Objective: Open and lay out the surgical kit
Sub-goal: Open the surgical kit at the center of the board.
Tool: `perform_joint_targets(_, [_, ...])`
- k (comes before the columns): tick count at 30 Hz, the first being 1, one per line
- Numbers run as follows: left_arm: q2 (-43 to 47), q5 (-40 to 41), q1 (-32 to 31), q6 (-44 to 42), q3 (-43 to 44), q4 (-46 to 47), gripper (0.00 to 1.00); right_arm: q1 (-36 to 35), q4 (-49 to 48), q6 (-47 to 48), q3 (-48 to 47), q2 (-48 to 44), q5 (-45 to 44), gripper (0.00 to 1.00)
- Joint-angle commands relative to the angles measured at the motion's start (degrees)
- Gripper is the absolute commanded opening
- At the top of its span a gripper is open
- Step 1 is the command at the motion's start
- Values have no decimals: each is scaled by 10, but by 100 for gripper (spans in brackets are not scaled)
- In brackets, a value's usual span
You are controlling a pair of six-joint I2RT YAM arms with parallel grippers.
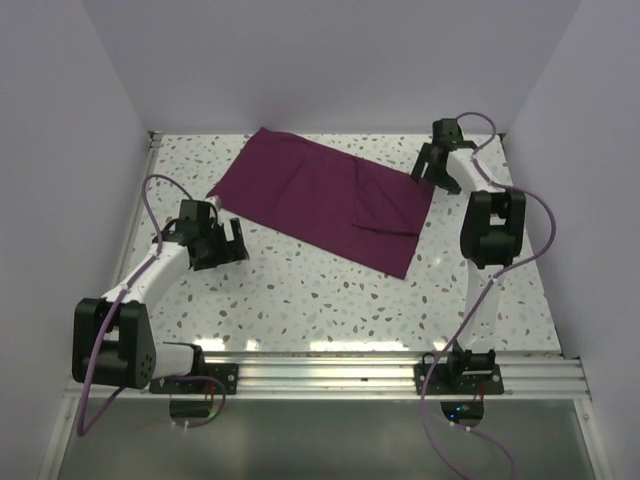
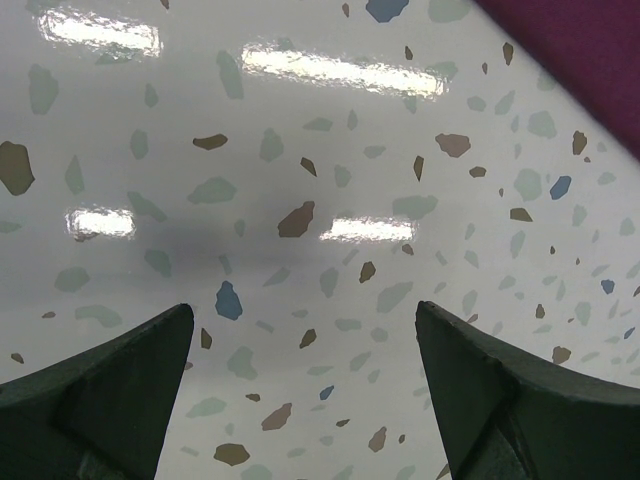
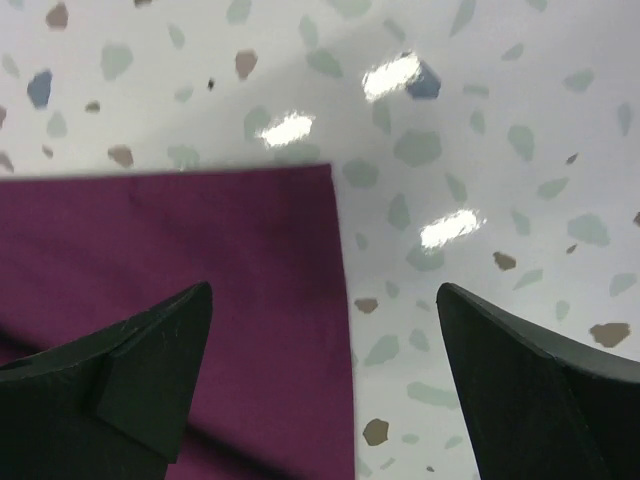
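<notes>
The surgical kit shows as a dark purple cloth wrap (image 1: pixel 325 200) lying flat across the back half of the speckled table, with a crease line near its right part. My right gripper (image 1: pixel 430 172) hovers open over the cloth's far right corner. In the right wrist view that corner (image 3: pixel 200 240) lies under the left finger and bare table under the right one, with nothing between the jaws of the right gripper (image 3: pixel 325 290). My left gripper (image 1: pixel 232 240) stands open just off the cloth's left corner. In the left wrist view the left gripper (image 2: pixel 303 320) frames bare table, and the cloth edge (image 2: pixel 590 50) shows at the top right.
White walls close in the table on the left, back and right. An aluminium rail (image 1: pixel 330 365) with both arm bases runs along the near edge. The right arm's elbow (image 1: pixel 490 230) stands by the cloth's right side.
</notes>
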State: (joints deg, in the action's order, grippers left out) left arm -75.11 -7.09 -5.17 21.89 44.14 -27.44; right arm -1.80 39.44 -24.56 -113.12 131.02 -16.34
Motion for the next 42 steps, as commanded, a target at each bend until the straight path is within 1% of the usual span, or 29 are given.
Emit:
perform_joint_targets(1, [-1,7,-5,-3,-3,13,97,-8,-90,-4,128,-129,66,98])
perform_joint_targets(2, [-1,9,-6,-2,-2,14,96,-15,-126,-11,155,-172,109,98])
perform_joint_targets(4, [-2,9,-7,-1,-4,16,96,-43,-150,-9,211,-204,138,98])
perform_joint_targets(6, [-4,11,-7,0,-3,15,96,-67,-161,-2,228,-233,150,99])
perform_joint_targets(9, [-3,13,-8,-1,-3,16,96,-110,-162,-8,239,-239,162,98])
perform_joint_targets(11, [-2,16,-8,0,-3,16,96,-134,-155,-15,231,-229,162,96])
perform_joint_targets(15, [5,21,-9,1,-2,15,96,-159,-143,-24,208,-191,161,90])
perform_joint_targets(19, [19,24,-8,3,-2,16,96,-184,-111,-20,148,-132,162,84])
perform_joint_targets(20, [24,26,-8,3,-3,14,96,-187,-98,-19,138,-124,160,81])
perform_joint_targets(25, [36,31,-9,3,-3,15,97,-211,-65,-12,87,-88,143,75])
perform_joint_targets(30, [37,31,-8,3,-3,16,97,-235,-43,-5,74,-71,114,69])
perform_joint_targets(32, [37,31,-8,3,-2,17,97,-245,-37,-3,74,-71,104,64])
perform_joint_targets(34, [37,32,-8,3,-3,18,97,-252,-31,-2,72,-66,94,62])
perform_joint_targets(37, [35,29,-8,3,-2,17,98,-255,-22,1,69,-55,83,56])
perform_joint_targets(42, [32,26,-8,2,-3,18,98,-257,-1,4,62,-51,49,54])
